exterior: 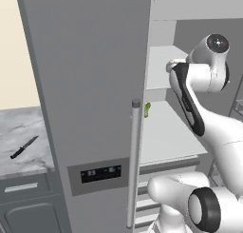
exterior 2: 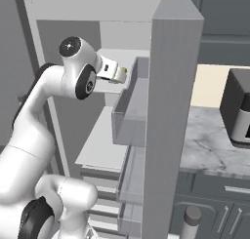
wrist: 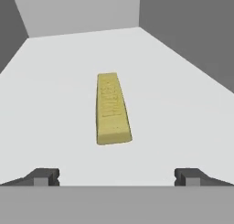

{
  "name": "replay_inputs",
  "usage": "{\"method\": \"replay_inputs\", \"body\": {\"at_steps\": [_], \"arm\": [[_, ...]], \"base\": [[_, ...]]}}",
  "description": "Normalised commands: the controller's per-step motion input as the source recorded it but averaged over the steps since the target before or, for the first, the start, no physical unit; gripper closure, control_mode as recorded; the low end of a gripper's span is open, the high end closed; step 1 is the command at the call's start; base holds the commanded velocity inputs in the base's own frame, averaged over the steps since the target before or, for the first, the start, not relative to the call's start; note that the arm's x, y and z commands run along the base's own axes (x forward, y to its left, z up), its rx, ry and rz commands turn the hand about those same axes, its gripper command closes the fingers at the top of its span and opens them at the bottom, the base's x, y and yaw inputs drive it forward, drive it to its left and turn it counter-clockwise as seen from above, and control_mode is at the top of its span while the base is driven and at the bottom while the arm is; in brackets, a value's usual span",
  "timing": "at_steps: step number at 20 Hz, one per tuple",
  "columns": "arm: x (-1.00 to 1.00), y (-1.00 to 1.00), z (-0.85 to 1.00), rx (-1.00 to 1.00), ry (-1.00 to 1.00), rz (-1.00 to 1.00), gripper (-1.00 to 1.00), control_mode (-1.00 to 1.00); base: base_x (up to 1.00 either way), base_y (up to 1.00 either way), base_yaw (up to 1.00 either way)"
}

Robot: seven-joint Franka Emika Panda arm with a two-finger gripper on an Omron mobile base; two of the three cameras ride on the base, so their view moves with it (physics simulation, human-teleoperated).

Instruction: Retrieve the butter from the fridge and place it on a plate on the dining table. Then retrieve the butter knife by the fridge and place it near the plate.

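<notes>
hand view: butter (wrist: pixel 112 109) lies on fridge shelf (wrist: pixel 55 90) | gripper (wrist: pixel 116 176) wide, empty | left base view: green item (exterior: pixel 147 109) lower shelf

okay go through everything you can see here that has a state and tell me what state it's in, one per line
fridge: right door swung open, left door shut.
butter: lying flat on a fridge shelf, untouched.
gripper: open, facing the butter, holding nothing.
butter knife: lying on the marble counter left of the fridge.
</notes>
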Motion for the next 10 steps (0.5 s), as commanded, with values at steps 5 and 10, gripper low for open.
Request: {"method": "replay_inputs", "body": {"at_steps": [5,10], "arm": [[0.39,0.0,0.0,0.0,0.04,0.05,-1.0,-1.0],[0.3,-0.01,0.0,-0.04,0.14,0.0,-1.0,-1.0]], "base": [[0.0,0.0,0.0],[0.0,0.0,0.0]]}}
